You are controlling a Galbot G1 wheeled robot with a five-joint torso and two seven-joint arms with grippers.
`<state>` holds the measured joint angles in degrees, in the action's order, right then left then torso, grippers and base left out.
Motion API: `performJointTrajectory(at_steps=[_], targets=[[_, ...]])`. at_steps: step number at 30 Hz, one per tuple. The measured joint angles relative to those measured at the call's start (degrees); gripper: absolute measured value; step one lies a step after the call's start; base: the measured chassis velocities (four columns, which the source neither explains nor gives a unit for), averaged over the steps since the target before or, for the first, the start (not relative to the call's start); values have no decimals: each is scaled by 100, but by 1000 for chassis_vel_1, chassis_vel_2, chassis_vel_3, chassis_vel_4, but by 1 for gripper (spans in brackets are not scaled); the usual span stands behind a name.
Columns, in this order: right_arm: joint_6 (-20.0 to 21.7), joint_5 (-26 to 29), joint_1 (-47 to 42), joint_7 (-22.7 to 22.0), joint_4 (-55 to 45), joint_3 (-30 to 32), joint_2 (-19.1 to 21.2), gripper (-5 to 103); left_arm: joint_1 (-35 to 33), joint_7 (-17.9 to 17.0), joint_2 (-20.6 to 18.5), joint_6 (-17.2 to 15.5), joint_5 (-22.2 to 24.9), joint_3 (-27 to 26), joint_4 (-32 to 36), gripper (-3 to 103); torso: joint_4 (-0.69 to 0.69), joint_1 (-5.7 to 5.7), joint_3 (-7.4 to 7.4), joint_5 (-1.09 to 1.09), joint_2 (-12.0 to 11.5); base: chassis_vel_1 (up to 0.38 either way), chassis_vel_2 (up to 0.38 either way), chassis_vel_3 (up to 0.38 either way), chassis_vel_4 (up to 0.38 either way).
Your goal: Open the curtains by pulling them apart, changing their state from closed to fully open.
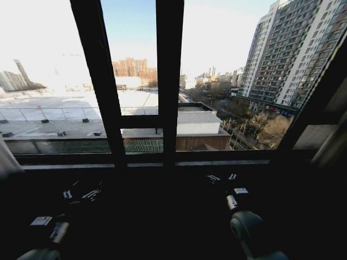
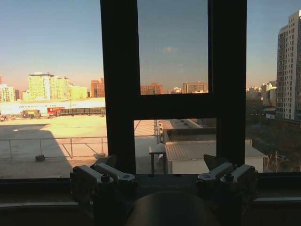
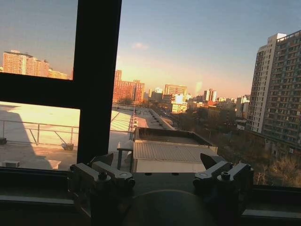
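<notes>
head view: i'm looking straight at the window (image 1: 141,81), dark frame bars upright in the middle, rooftops and tower blocks (image 1: 293,54) outside in bright daylight. the glass is uncovered across the whole width i can see. of the curtains, a pale strip of fabric (image 1: 6,160) sits at the far left edge by the sill, bunched clear of the panes; at the far right edge there is a pale slanted band that may be the other panel, but i can't tell.

left hand (image 1: 81,194) is low in the dark below the sill (image 1: 217,162), left of centre, pointing at the window. in its wrist view the left hand (image 2: 162,176) has its two fingers (image 2: 110,173) well apart with open space between them, gripping nothing; through the gap i see the frame bars and a flat roof (image 2: 51,136).

right hand (image 1: 221,177) is low on the right side, also below the sill, aimed at the glass. in its wrist view the right hand (image 3: 162,174) is spread wide too, fingers (image 3: 113,173) apart, nothing held. beyond it a dark upright frame bar (image 3: 96,80), a low building roof (image 3: 171,153) and a tall block on the far side.

both hands sit apart from each other and neither touches fabric.
</notes>
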<state>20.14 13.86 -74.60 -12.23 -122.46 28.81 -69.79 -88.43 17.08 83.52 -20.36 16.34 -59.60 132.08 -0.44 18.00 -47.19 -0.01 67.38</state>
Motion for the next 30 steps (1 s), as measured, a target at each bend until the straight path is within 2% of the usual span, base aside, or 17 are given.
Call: performJointTrajectory(at_steps=[10,12,13,15,18,22,30], targets=[[-24,0,34,0,96,10,-8,100,24,0,-8,0,-3,-1,-27,100,0,-2,1,3,1,187,-341,-181,340],[-30,0,45,0,109,-1,-14,100,24,0,5,1,-4,-2,-39,100,0,-3,1,-4,1,127,-317,-121,315],[-33,0,49,-3,118,-1,-14,100,23,1,16,5,-4,-2,-40,100,-1,-7,4,6,3,82,-252,-114,176],[-33,0,52,-5,125,-2,-10,100,23,1,24,9,-4,-2,-40,100,-2,-8,4,9,5,82,-64,-81,176],[-35,0,66,-11,145,0,-4,100,14,1,44,15,-2,1,-51,100,-2,-6,2,-3,2,4,-19,-46,57],[-35,0,69,-12,154,0,-3,100,-1,1,57,36,8,0,-52,100,2,2,-1,2,-2,-12,34,6,-82],[-36,2,43,-19,160,14,-9,100,-4,-1,88,78,99,5,-47,100,-1,-1,1,3,0,-8,26,6,-23]])
